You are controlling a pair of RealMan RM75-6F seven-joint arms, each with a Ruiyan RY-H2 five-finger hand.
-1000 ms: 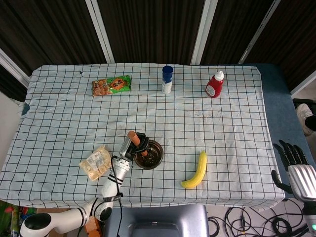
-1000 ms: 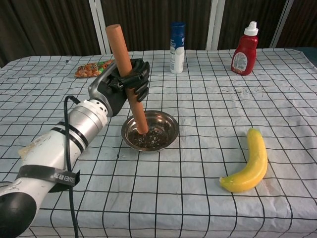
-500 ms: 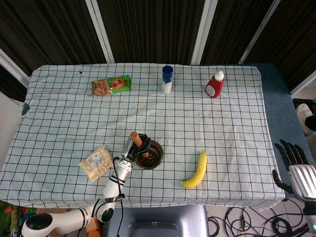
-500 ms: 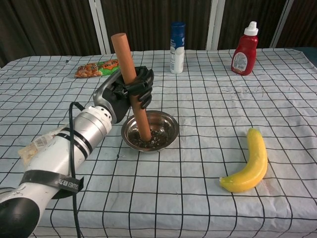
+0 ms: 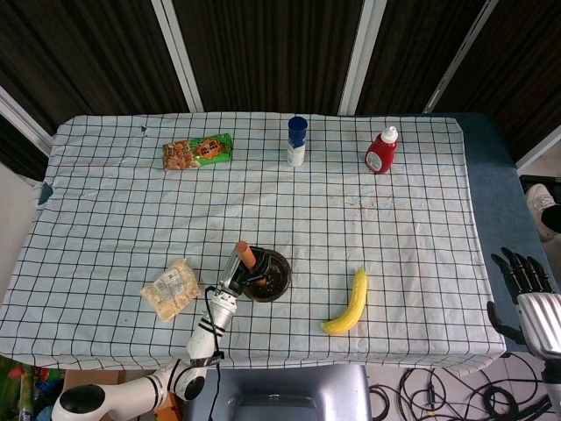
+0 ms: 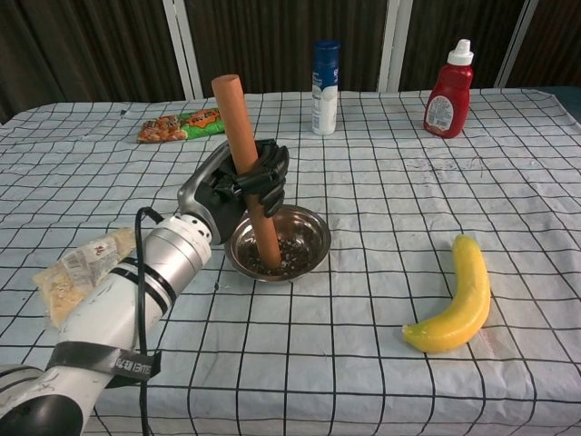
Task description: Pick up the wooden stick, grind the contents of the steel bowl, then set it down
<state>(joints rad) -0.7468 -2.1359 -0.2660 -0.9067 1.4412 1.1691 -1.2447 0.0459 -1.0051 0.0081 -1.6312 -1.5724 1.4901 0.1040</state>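
Note:
My left hand [image 6: 238,187] [image 5: 239,274] grips the wooden stick [image 6: 241,136] [image 5: 244,253] around its middle. The stick stands nearly upright, leaning a little to the left at the top, with its lower end down in the steel bowl [image 6: 307,243] [image 5: 274,266]. Dark crumbs lie on the bowl's bottom around the stick's tip. The bowl sits on the checked cloth near the front middle of the table. My right hand [image 5: 526,279] hangs off the table's right edge, fingers spread and holding nothing; the chest view does not show it.
A banana [image 6: 459,297] [image 5: 348,303] lies right of the bowl. A pale snack bag [image 6: 74,271] [image 5: 171,288] lies to its left. At the back stand a blue-capped bottle [image 6: 325,74] [image 5: 297,141], a red ketchup bottle [image 6: 448,89] [image 5: 381,150] and a green snack packet [image 6: 178,123] [image 5: 198,151].
My left hand has shifted to the right and lower with the stick, whose tip has travelled across the bowl's bottom. The snack bag now shows beside the forearm. The right hand is still.

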